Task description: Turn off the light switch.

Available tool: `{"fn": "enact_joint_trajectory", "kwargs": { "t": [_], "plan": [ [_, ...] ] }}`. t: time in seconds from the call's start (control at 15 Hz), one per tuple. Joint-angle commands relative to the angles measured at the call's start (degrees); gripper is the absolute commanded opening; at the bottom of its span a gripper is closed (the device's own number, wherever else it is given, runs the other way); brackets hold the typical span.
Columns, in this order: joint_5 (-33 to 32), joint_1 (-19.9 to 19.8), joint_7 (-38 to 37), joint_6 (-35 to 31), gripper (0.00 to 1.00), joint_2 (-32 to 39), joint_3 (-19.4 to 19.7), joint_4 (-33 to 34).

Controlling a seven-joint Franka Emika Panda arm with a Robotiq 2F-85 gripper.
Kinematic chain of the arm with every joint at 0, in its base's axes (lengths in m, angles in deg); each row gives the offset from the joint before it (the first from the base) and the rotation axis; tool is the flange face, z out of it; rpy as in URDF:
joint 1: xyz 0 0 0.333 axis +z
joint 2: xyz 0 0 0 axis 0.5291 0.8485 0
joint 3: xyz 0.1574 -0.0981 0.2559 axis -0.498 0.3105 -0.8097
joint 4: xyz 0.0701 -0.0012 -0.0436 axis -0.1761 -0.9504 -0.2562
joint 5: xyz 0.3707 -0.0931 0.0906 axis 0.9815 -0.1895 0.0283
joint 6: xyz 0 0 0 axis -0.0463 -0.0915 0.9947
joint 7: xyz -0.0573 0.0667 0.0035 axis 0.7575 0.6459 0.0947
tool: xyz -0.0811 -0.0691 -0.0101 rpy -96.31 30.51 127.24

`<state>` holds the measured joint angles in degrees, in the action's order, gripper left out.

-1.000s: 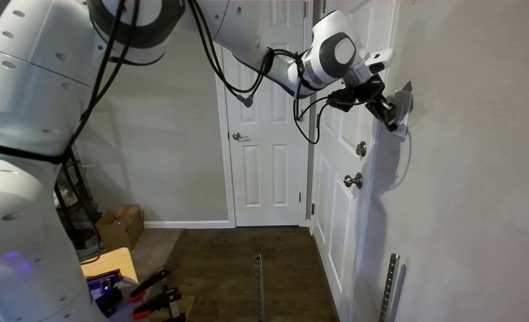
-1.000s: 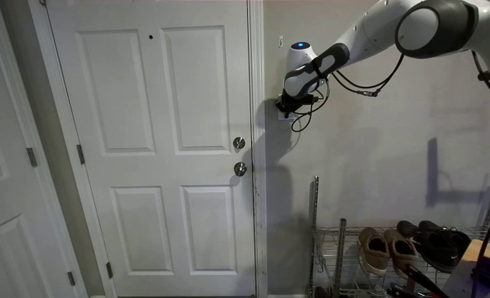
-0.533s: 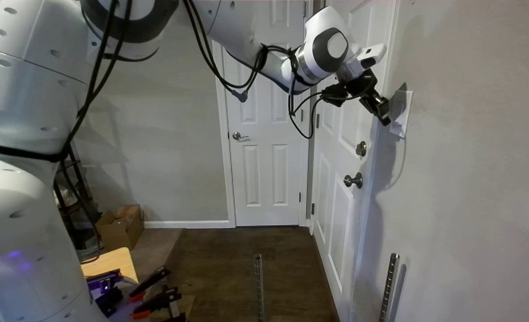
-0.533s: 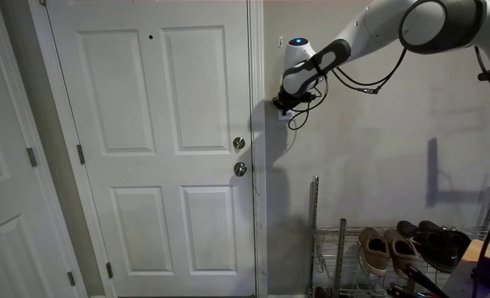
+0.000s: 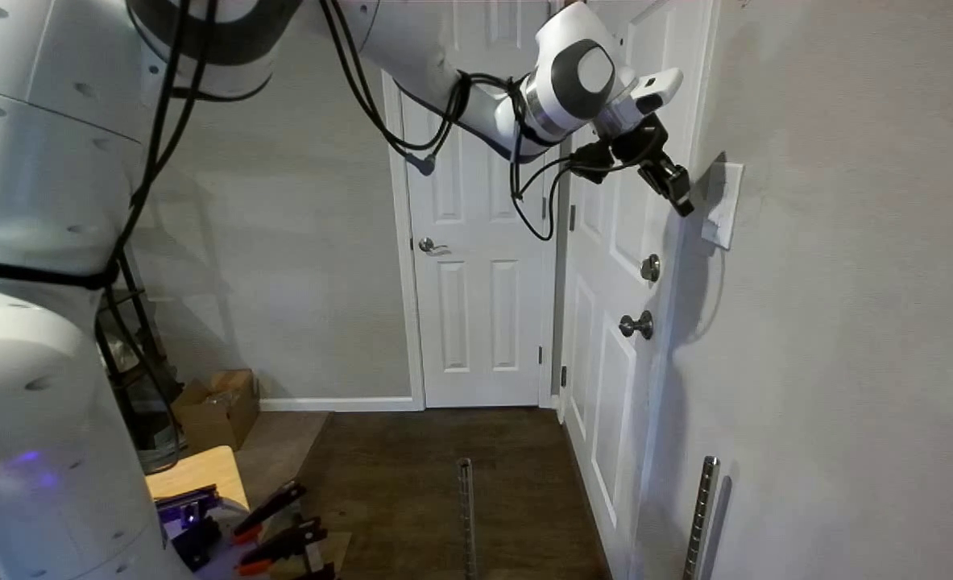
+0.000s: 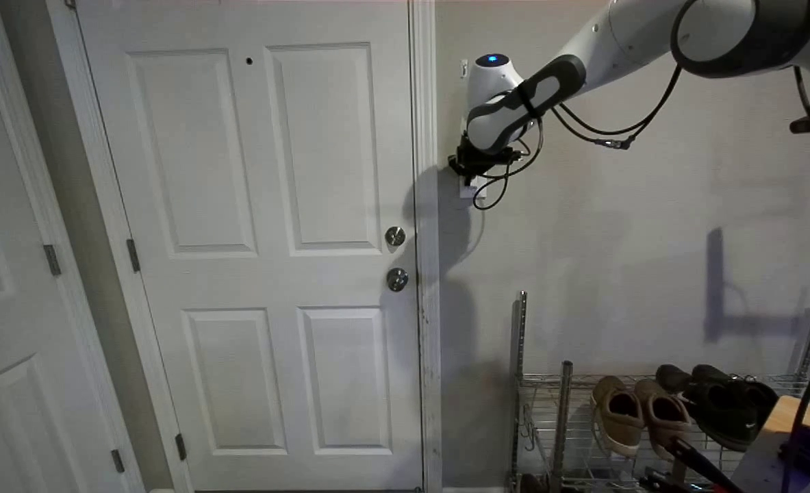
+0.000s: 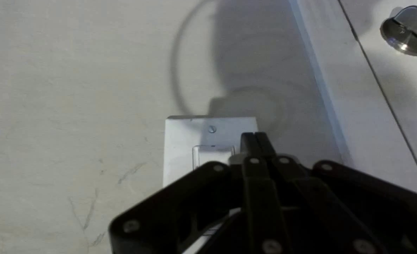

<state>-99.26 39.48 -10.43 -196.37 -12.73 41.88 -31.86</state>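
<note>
The light switch (image 5: 724, 208) is a white upright wall plate beside the door frame. It also shows, partly covered by the gripper, in an exterior view (image 6: 474, 192) and in the wrist view (image 7: 180, 148). Its rocker's upper edge shows in the wrist view; its lower part is hidden behind the gripper. My gripper (image 7: 255, 134) is shut and empty, fingertips together. In the wrist view the tips overlap the plate's right edge. In an exterior view the gripper (image 5: 683, 208) stands off the wall, apart from the plate.
The white door (image 6: 268, 274) has a deadbolt (image 7: 408, 31) and a round knob (image 6: 397, 279). A wire rack (image 6: 562, 418) with shoes (image 6: 620, 414) stands below along the wall. Black cables (image 5: 553, 193) hang from the arm. A cardboard box (image 5: 218, 411) sits on the floor.
My gripper has moved back from the light switch and a little up, leftward in both exterior views. A gap now shows between it and the plate. It stays shut.
</note>
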Motion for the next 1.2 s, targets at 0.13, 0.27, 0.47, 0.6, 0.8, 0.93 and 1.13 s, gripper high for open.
{"fn": "enact_joint_trajectory", "kwargs": {
  "t": [0.13,0.27,0.47,0.6,0.8,0.93,1.13],
  "plan": [
    [-1.3,-0.8,-1.9,1.0,0.04,0.0,0.1,0.7],
    [-0.9,-1.2,-1.7,1.3,0.04,0.6,0.1,1.3],
    [-0.3,-1.9,-1.6,2.0,0.04,1.8,0.1,2.7],
    [0.0,-2.3,-1.3,2.3,0.04,2.7,0.0,3.9],
    [0.1,-2.8,-1.2,2.6,0.04,4.3,0.1,6.5],
    [0.4,-2.9,-1.0,3.7,0.04,5.0,-0.2,7.8],
    [1.0,-3.2,-0.7,5.6,0.04,5.4,-0.8,8.9]
  ]
}}
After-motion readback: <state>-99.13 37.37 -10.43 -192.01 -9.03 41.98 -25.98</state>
